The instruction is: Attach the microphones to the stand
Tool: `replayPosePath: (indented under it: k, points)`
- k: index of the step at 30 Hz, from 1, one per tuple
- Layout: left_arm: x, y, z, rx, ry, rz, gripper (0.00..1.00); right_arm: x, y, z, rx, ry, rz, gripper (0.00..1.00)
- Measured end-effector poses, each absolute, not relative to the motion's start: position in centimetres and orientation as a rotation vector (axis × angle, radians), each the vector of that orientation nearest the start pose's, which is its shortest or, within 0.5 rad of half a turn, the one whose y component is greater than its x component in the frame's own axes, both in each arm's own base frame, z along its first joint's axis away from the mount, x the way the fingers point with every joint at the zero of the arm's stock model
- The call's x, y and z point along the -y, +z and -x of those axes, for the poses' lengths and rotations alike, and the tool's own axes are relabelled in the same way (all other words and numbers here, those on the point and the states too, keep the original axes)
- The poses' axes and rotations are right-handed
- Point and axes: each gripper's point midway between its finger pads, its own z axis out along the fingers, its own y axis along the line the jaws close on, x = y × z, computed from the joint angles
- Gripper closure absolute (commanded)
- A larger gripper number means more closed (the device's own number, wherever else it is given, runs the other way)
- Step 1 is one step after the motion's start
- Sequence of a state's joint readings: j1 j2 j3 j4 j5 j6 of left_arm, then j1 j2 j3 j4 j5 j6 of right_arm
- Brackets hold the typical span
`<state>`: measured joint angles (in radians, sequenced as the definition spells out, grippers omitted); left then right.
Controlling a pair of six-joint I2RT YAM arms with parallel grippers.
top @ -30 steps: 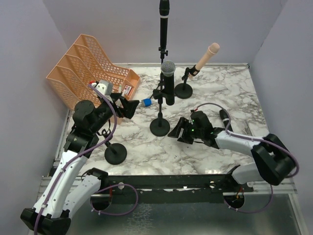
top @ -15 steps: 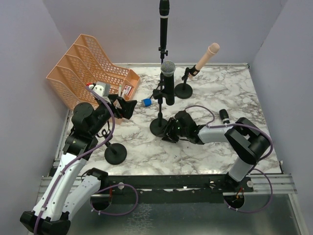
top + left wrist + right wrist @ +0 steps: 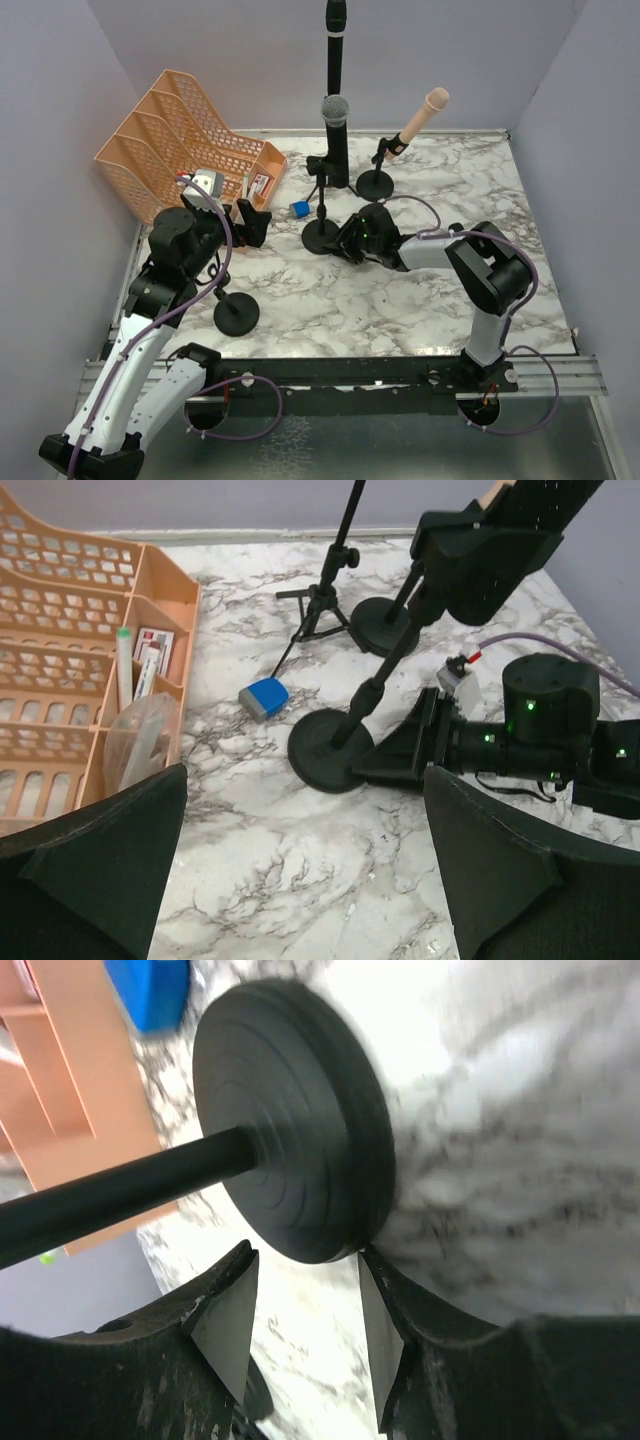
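A black microphone with a silver mesh head (image 3: 335, 112) stands clipped in a stand with a round black base (image 3: 321, 236). A pale pink microphone (image 3: 425, 112) sits tilted in a short stand (image 3: 376, 184). A black microphone (image 3: 335, 35) stands on a tall stand at the back. I do not see a fourth microphone. My right gripper (image 3: 346, 245) is partly closed and low on the table, its fingertips at the rim of the round base (image 3: 290, 1120). My left gripper (image 3: 255, 222) is open and empty, above the table to the left of that stand.
An orange mesh file organiser (image 3: 180, 140) with small items stands at the back left. A small blue object (image 3: 298, 209) lies beside it. Another round stand base (image 3: 236, 314) sits under my left arm. Purple walls close in the sides.
My right gripper has slid left and toward the back, and the stand with the silver-headed microphone has moved back with it. My left gripper has drawn back a little.
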<state>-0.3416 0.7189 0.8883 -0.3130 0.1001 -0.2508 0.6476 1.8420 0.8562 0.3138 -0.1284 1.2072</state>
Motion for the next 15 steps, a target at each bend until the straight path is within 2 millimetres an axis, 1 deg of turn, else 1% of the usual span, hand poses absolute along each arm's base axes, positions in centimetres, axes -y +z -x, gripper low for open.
replayPosePath:
  k: [3, 8, 12, 14, 15]
  points:
    - [11.7, 30.7, -26.3, -1.779, -0.49, -0.126, 0.01, -32.9, 3.5, -35.2, -2.388, 1.059, -0.609, 0.51]
    - [10.6, 29.3, -25.6, -1.855, -0.439, -0.091, 0.01, -33.6, 3.7, -37.2, -2.363, 1.059, -0.579, 0.49]
    - [9.7, 28.1, -25.2, -1.908, -0.394, -0.051, 0.01, -33.7, 3.8, -37.5, -2.35, 1.051, -0.52, 0.45]
    - [9.4, 27.9, -25.2, -1.916, -0.381, -0.035, 0.01, -33.5, 3.9, -37.2, -2.337, 1.048, -0.475, 0.42]
    - [9.3, 27.8, -25.2, -1.916, -0.375, -0.028, 0.01, -33.3, 4.0, -36.8, -2.333, 1.044, -0.443, 0.41]
